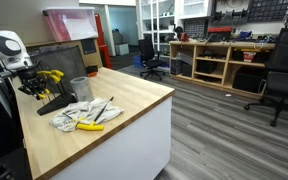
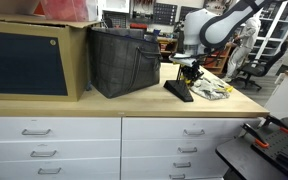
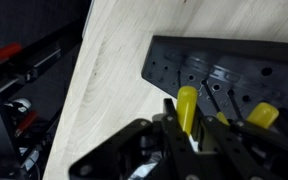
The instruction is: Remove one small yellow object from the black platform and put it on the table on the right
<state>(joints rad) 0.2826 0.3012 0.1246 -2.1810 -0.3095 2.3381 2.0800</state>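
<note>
hand [image 3: 188, 122] pinches yellow hex key handle [image 3: 187, 100] at black platform [image 3: 234, 68].

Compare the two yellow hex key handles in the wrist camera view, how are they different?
The centre yellow handle sits between the fingers of the shut gripper; the right yellow handle stands free. The centre yellow handle shows upright and long; the right yellow handle leans, partly hidden behind the gripper. Both are yellow, round-ended, over the black platform.

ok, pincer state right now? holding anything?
Pincer: closed on a small yellow hex key handle, right at the black platform.
</note>
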